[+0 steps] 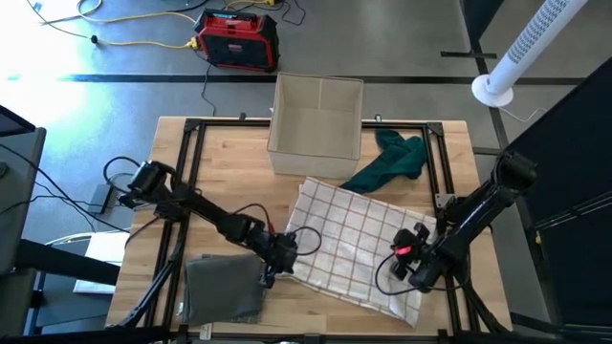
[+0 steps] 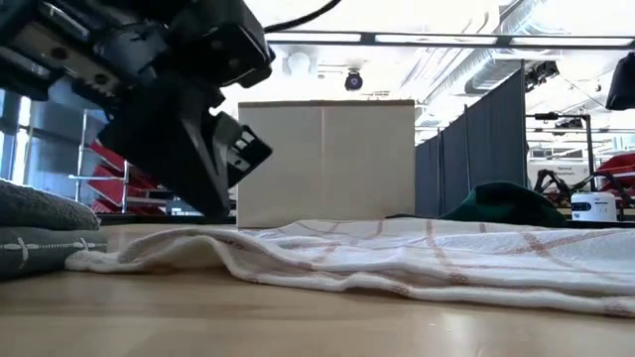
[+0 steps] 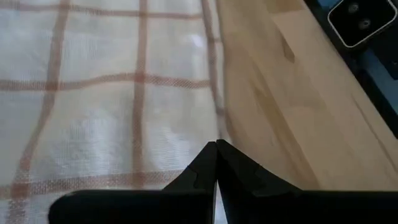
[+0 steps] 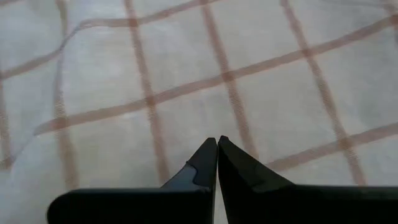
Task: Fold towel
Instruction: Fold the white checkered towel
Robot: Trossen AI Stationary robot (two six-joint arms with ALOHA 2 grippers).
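A white towel with thin red checks (image 1: 356, 237) lies spread on the wooden table, slightly rumpled, and shows as a low ridge in the low view (image 2: 397, 256). My left gripper (image 1: 277, 260) is shut, with its tips at the towel's left edge (image 3: 216, 144), beside bare wood. In the low view it stands just over that edge (image 2: 220, 208). My right gripper (image 1: 409, 260) is shut over the towel's right near part (image 4: 217, 140), and checked cloth fills its whole view. My left gripper points down at the towel's left edge (image 3: 219, 124) with shut fingers; whether the tips touch or pinch the cloth I cannot tell. My right gripper points down at the towel's surface (image 4: 186, 106) with shut fingers; the cloth around the tips lies flat, and I cannot tell whether they touch it.
A folded grey towel (image 1: 225, 287) lies left of the white one, near the table's near edge. A green cloth (image 1: 392, 158) lies heaped by the far right, next to an open cardboard box (image 1: 316, 119) at the far edge. A black frame (image 1: 191, 153) rims the table.
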